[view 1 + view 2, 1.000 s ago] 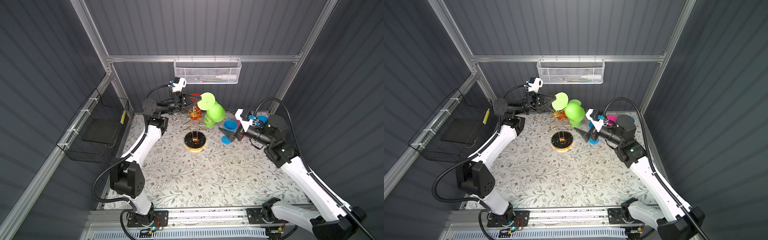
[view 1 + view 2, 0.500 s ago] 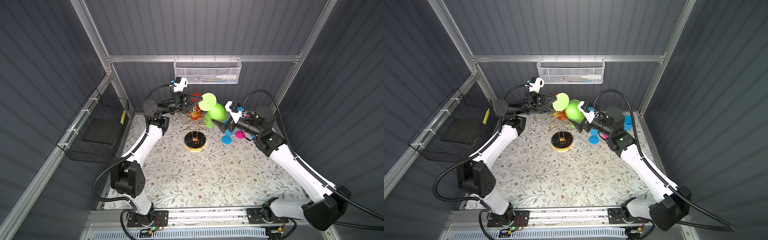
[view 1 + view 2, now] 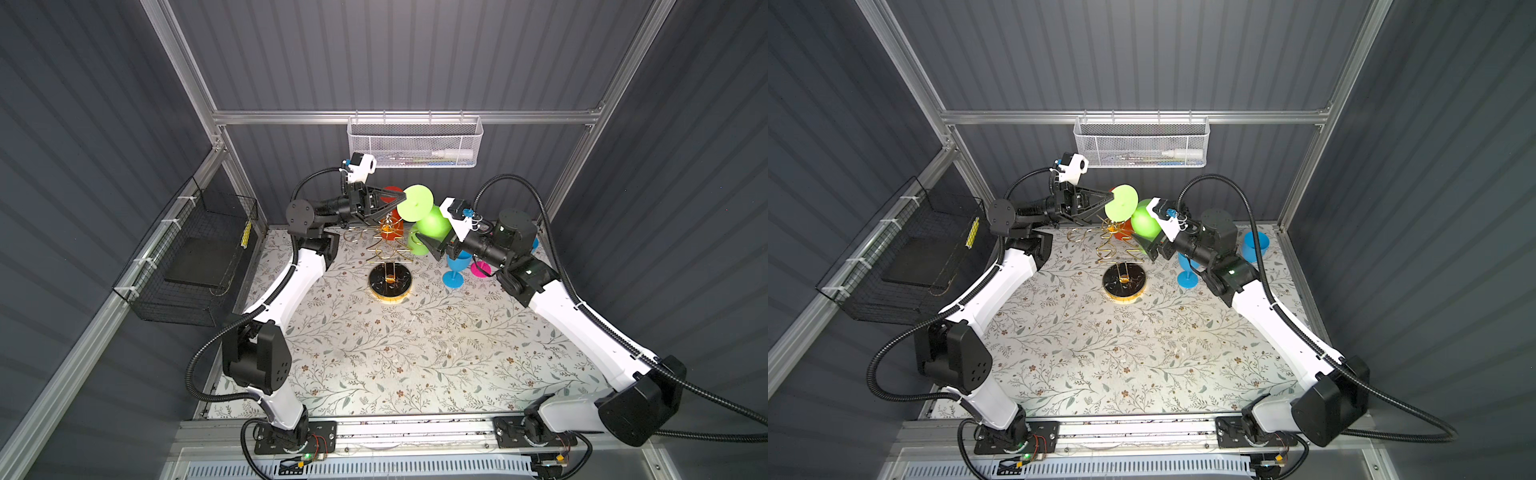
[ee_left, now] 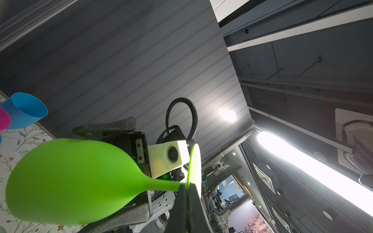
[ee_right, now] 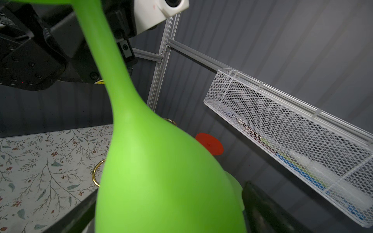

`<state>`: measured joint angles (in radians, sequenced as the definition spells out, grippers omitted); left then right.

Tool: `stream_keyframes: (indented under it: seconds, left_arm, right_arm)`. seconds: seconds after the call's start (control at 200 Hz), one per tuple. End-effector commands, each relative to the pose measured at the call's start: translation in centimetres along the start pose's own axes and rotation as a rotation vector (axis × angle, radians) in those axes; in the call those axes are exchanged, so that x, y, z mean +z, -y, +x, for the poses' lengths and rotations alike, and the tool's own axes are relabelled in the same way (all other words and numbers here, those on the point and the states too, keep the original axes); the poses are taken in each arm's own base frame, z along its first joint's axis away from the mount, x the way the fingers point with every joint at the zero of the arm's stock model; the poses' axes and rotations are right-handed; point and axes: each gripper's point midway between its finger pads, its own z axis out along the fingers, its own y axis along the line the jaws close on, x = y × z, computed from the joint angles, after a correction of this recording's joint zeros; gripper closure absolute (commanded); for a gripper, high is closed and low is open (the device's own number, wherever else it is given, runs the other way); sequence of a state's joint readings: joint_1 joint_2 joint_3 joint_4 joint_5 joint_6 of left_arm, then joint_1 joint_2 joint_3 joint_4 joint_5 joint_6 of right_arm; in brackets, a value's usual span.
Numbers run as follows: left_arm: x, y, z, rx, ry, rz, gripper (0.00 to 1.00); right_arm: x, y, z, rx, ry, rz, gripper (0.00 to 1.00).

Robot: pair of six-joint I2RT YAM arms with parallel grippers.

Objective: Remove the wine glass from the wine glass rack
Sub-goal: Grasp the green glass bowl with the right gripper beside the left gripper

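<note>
Rack: your wine glass rack stands mid-surface, with its black base nearest you and the gold ring arms rising behind it.
Glass position: the green wine glass hangs in the air up and to the right of those ring arms. It is tilted, foot toward the left arm and bowl toward the right arm. It looks free of the rings, but you cannot confirm that from above.
Right gripper: the right gripper is spread wide with a jaw on either side of the bowl, and no squeeze shows.
Left gripper: the left gripper is clamped on the thin foot disc, close to the stem.
Handling: the glass is opaque and matte, likely plastic or silicone, so judge it light, not brittle and perhaps a little yielding. A pinch on the foot alone lets it swing. You would get a steadier hold around the widest part of the bowl, closing gently.
Hard to tell: you cannot see whether the right pads touch the bowl. The bowl fills the right wrist view and hides its own rim.
Behind: a paler green shape sits under the bowl, and you cannot tell whether it is a second glass. The orange glass behind the rack is half hidden by wires.
Far: the mesh basket hangs on the back wall, its contents blurred.
</note>
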<state>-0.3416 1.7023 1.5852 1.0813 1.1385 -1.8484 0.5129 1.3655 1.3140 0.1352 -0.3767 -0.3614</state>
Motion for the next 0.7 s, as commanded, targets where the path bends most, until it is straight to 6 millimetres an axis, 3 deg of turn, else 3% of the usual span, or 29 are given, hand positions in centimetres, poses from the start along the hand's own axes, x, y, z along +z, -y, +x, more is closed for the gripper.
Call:
stream_keyframes:
  seconds: [0.0, 0.275, 0.615, 0.695]
  left_arm:
    - [0.4, 1.6, 0.3, 0.062, -0.026, 0.030, 1.00]
    - [0.4, 1.9, 0.2, 0.067, -0.026, 0.037, 1.00]
    - [0.5, 1.6, 0.0, 0.090, -0.033, 0.036, 1.00]
    - [0.5, 1.3, -0.1, 0.105, -0.036, 0.027, 0.92]
  right_arm:
    - [0.0, 0.5, -1.9, -0.026, 0.039, 0.032, 0.03]
    - [-0.3, 0.6, -1.5, -0.024, 0.018, 0.058, 0.25]
    - [-1.4, 0.4, -1.8, 0.006, 0.010, 0.071, 0.31]
    - [-1.9, 0.4, -1.8, 0.033, -0.005, 0.073, 0.33]
